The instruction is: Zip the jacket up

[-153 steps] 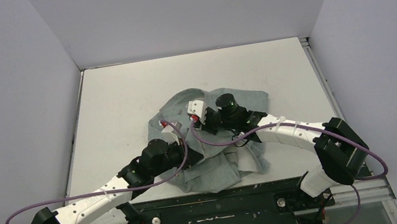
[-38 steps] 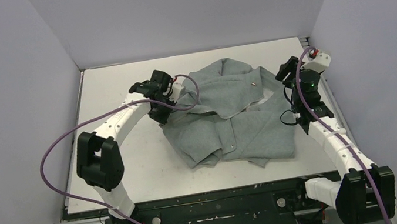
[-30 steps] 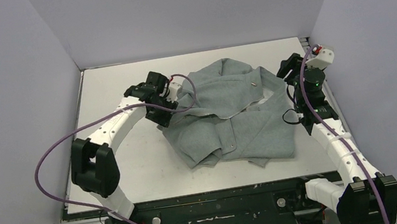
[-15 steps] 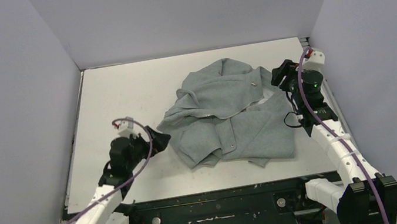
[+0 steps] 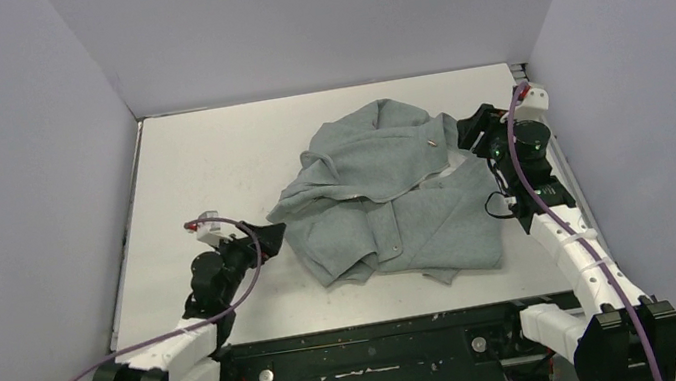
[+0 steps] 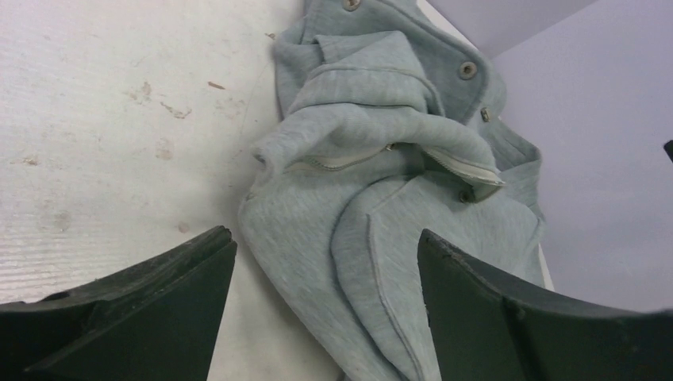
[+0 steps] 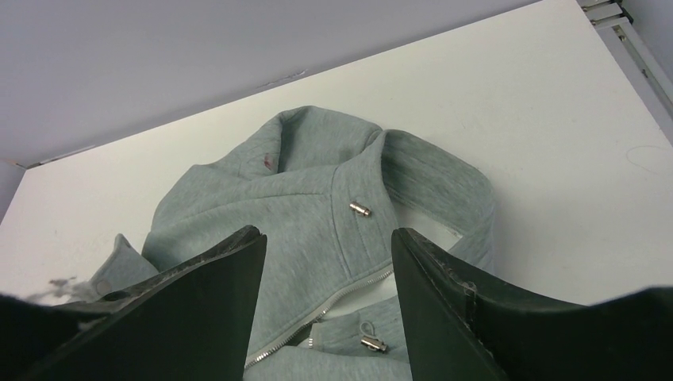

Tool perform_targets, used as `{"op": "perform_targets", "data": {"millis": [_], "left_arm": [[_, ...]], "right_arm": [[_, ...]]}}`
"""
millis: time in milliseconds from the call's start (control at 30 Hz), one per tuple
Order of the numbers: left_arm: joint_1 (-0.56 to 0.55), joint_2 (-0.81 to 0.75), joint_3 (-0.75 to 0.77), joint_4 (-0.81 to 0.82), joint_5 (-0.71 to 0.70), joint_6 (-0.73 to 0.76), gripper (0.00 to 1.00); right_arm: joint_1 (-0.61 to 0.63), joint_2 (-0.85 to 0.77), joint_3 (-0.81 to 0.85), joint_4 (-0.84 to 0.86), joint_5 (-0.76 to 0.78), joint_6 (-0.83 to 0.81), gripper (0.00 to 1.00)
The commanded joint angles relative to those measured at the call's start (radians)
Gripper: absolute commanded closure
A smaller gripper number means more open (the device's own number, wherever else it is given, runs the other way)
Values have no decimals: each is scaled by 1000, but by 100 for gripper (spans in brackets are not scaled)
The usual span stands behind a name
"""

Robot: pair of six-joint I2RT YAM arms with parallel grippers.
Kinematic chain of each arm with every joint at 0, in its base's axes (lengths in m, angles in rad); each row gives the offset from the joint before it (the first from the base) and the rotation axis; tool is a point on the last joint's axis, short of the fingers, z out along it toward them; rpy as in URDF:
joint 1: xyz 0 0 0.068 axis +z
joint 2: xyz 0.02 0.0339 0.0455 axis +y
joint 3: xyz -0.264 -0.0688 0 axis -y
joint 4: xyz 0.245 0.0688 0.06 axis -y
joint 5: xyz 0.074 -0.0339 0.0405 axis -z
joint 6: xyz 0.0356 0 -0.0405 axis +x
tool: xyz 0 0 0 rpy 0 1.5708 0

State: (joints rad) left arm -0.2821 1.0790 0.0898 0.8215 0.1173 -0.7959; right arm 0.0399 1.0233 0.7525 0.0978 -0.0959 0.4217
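Observation:
The grey jacket [image 5: 386,198] lies crumpled on the table, its front open and a flap folded over the top. My left gripper [image 5: 271,231] stands open just off the jacket's near-left edge. In the left wrist view the left gripper [image 6: 325,236] frames folded fabric of the jacket [image 6: 373,143] and a short run of pale zipper [image 6: 341,161], holding nothing. My right gripper [image 5: 463,131] hovers open at the jacket's far-right collar. Seen from the right wrist, the right gripper [image 7: 327,234] looks down on the collar [image 7: 301,182], the zipper teeth [image 7: 349,298] and a metal cord end [image 7: 359,209].
The white table [image 5: 207,149] is walled in by grey panels on the left, back and right. A metal rail [image 5: 550,149] runs along its right edge beside the right arm. Purple cables trail from both arms.
My left arm has let go of the jacket's far-left edge and swung back to the near left, its jaws now open beside the fabric. My right gripper has risen beside the collar.

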Motion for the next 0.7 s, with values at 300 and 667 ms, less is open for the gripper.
{"op": "perform_targets", "data": {"millis": [300, 667], "left_arm": [[49, 510, 105, 611, 187, -58, 31], [49, 721, 129, 759, 177, -94, 30]], "right_arm": [[6, -35, 5, 46, -36, 10, 41], [11, -43, 19, 37, -47, 15, 41]]}}
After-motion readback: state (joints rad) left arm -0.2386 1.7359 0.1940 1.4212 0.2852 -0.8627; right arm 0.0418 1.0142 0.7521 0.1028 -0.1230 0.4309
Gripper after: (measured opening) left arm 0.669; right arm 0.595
